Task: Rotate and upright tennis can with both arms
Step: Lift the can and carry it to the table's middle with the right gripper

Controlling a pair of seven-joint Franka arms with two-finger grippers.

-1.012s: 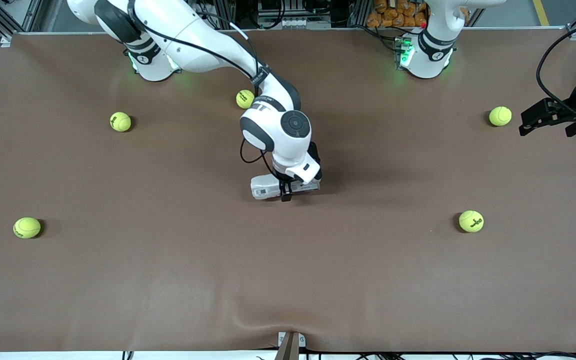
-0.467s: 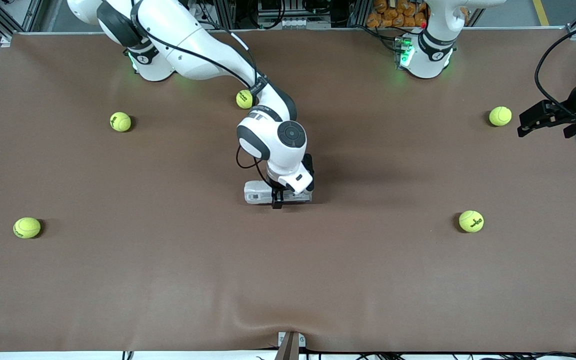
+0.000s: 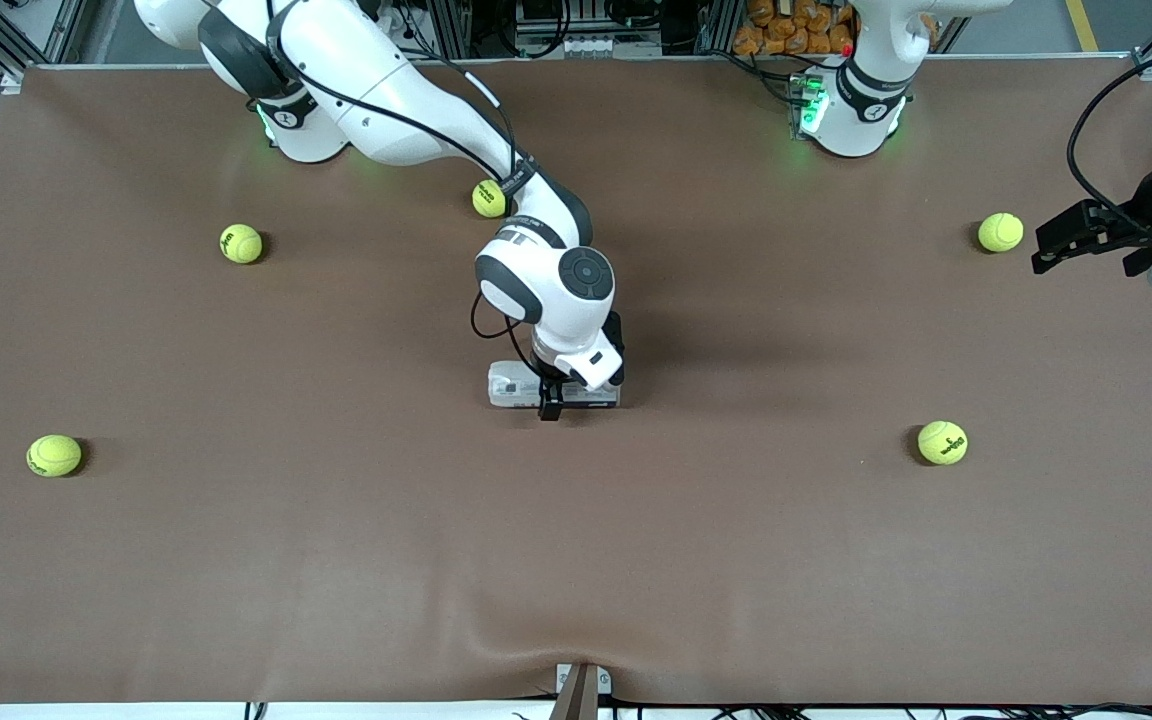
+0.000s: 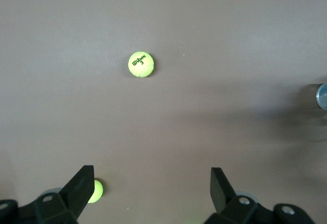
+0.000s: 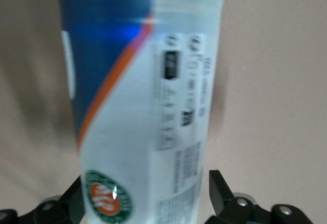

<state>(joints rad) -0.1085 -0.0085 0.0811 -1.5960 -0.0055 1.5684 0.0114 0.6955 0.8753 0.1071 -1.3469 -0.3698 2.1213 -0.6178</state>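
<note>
Your brown table (image 3: 336, 560) fills the front view, and the right arm (image 3: 386, 90) reaches to mid-table, its wrist covering much of the tennis can (image 3: 511, 385), which lies on its side there. You can see the right gripper (image 3: 550, 405) straddling the can, though whether the fingers (image 5: 217, 185) press its wall is unclear. Since a second ago, gripper and can have shifted slightly toward the right arm's end. The left gripper (image 3: 1056, 240), partly cut off at the frame edge, waits wide open over the left arm's end near a tennis ball (image 3: 1000, 232).
</note>
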